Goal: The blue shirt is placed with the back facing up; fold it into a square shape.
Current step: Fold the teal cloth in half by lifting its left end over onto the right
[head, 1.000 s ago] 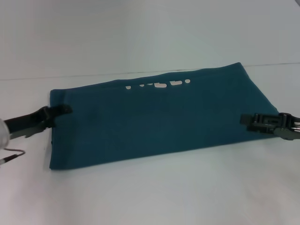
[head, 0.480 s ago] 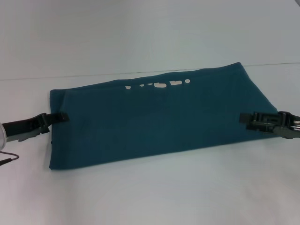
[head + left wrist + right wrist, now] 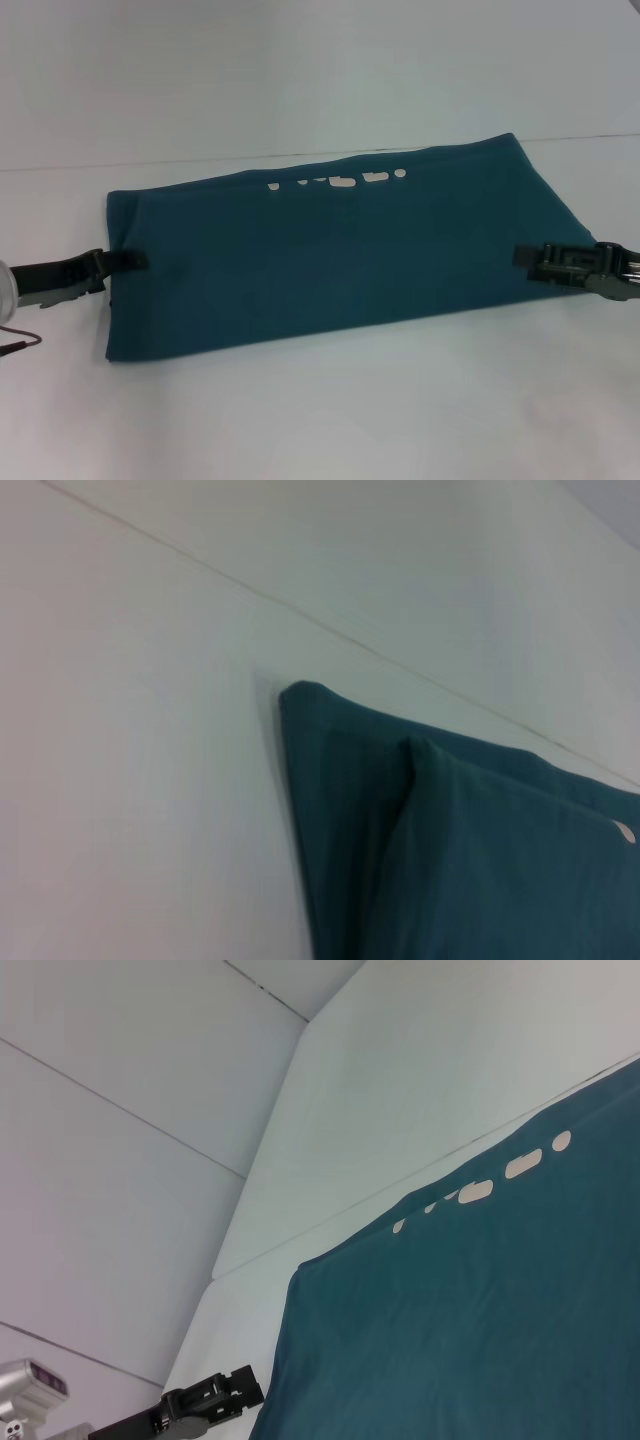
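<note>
Lying flat across the middle of the head view, the blue shirt [image 3: 330,255] was folded into a wide band on the white table [image 3: 320,410], a few bits of white lettering [image 3: 340,182] peeking out along its far edge. At mid-left of the frame the left gripper [image 3: 135,260] reached in low, its dark fingertips touching the shirt's left edge; whether they pinched cloth or only rested there could not be told. At mid-right the right gripper [image 3: 530,258] lay with its tip over the shirt's right edge, its grip likewise unclear. In the left wrist view a folded corner of the shirt [image 3: 400,780] showed doubled layers.
</note>
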You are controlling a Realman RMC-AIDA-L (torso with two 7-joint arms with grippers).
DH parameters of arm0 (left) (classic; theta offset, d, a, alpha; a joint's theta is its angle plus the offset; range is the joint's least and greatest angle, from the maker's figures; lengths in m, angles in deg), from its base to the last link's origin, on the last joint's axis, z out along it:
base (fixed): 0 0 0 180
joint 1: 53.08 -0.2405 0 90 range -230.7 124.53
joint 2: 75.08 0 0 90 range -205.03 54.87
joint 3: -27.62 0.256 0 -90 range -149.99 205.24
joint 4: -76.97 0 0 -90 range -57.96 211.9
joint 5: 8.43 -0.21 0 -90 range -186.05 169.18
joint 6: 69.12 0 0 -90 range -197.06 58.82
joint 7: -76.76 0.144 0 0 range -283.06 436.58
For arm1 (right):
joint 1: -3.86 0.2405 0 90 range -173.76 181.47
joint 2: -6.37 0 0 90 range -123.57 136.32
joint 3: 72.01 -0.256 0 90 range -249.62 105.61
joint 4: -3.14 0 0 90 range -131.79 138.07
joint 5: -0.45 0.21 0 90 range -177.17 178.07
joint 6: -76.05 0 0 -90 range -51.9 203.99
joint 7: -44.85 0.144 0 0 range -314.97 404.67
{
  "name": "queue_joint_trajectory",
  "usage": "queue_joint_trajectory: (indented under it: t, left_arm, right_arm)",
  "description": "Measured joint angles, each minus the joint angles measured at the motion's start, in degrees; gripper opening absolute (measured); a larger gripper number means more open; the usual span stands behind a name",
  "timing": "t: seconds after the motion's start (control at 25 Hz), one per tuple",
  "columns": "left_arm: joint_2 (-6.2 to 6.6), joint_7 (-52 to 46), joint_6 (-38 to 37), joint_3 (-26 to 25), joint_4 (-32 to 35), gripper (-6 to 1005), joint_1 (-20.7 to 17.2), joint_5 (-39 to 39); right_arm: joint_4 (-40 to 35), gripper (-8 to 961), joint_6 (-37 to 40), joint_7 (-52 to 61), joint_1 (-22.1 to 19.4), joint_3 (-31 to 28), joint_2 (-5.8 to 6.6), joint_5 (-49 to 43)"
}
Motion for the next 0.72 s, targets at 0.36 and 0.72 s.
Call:
queue_joint_trajectory:
  t: [0.36, 0.72]
  left_arm:
    - [0.20, -0.12, 0.34, 0.03, -2.14, 824, 0.85, -0.33]
    - [0.07, -0.61, 0.51, 0.03, -2.71, 825, 0.93, -0.61]
  right_arm:
    - [0.00, 671, 0.00, -0.25, -0.05, -0.01, -0.09, -0.13]
    - [0.00, 670, 0.00, -0.31, -0.05, -0.09, -0.08, -0.18]
